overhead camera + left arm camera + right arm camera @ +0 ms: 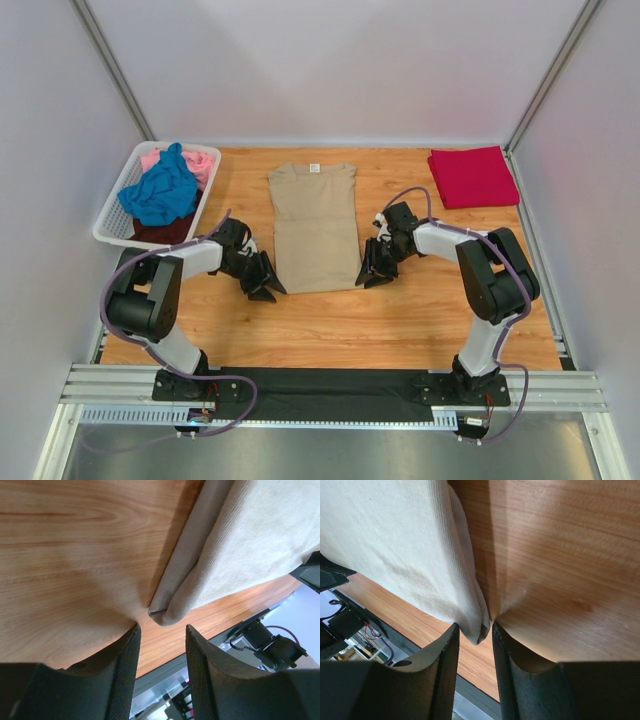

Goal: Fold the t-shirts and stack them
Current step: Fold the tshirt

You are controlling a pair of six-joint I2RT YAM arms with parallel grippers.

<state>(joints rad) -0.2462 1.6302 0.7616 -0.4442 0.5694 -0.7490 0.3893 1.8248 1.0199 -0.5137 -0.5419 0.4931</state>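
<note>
Top external view, near to far. Left gripper (266, 287) sits at the near-left hem corner of the tan t-shirt (315, 225); right gripper (372, 275) sits at its near-right hem corner.

Wrist views: left jaws parted, the hem corner just past the tips, nothing held. Right jaws also parted, more narrowly. The corner pokes into the mouth of the gap, not pinched as far as I can see.

Tan t-shirt lies flat, sides folded in to a narrow strip. Long axis runs near-far, hem toward the arms, collar away.

Beyond its far-right corner: crimson t-shirt (472, 176), folded square, looks finished. Off its left side: white basket (112, 228) holding the blue t-shirt (160, 190), pink t-shirt (202, 163) and dark t-shirt (160, 232), all crumpled.

Judgement: one done, tan midway with the crosswise fold due, three untouched, no stack yet.
</note>
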